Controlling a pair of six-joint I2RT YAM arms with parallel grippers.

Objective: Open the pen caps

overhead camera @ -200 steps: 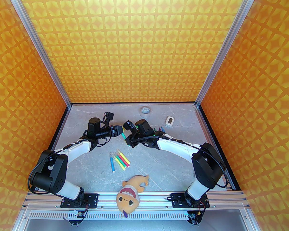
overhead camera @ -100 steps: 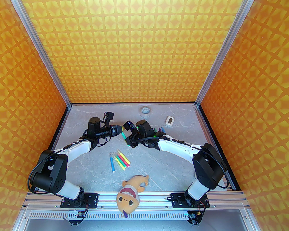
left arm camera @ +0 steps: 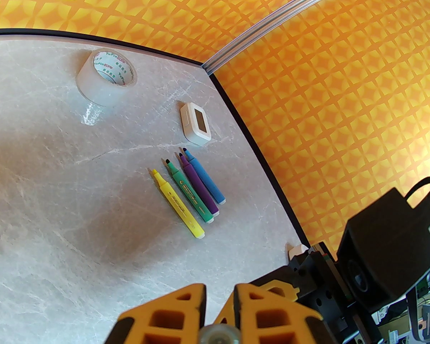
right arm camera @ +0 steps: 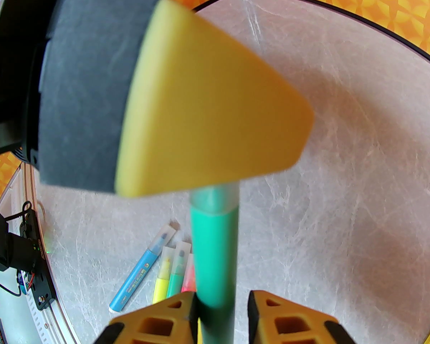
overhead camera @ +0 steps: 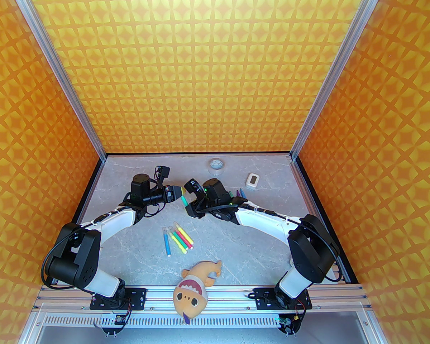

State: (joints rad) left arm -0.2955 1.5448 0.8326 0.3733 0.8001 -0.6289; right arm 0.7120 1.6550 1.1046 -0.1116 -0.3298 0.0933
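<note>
A green marker (right arm camera: 215,260) hangs in the air between my two grippers, seen in the top view as a short green bar (overhead camera: 184,201). Its translucent pen cap (right arm camera: 215,194) is tucked into my left gripper (overhead camera: 181,192), which is shut on it. The round end of that cap (left arm camera: 219,333) shows between the left fingers (left arm camera: 186,299). My right gripper (right arm camera: 222,299) stands around the barrel with its jaws slightly apart: the left finger touches the barrel and a narrow gap shows at the right finger (right arm camera: 283,317).
Several capped markers (overhead camera: 178,238) lie side by side mid-table. Several uncapped markers (left arm camera: 190,192) lie at the back right, next to a small white timer (left arm camera: 196,124). A tape roll (left arm camera: 105,77) sits at the back. A plush shark (overhead camera: 195,287) lies on the near edge.
My left gripper has shut on the green marker's cap. The right gripper's jaws have loosened off the barrel and it has eased slightly back to the right.
</note>
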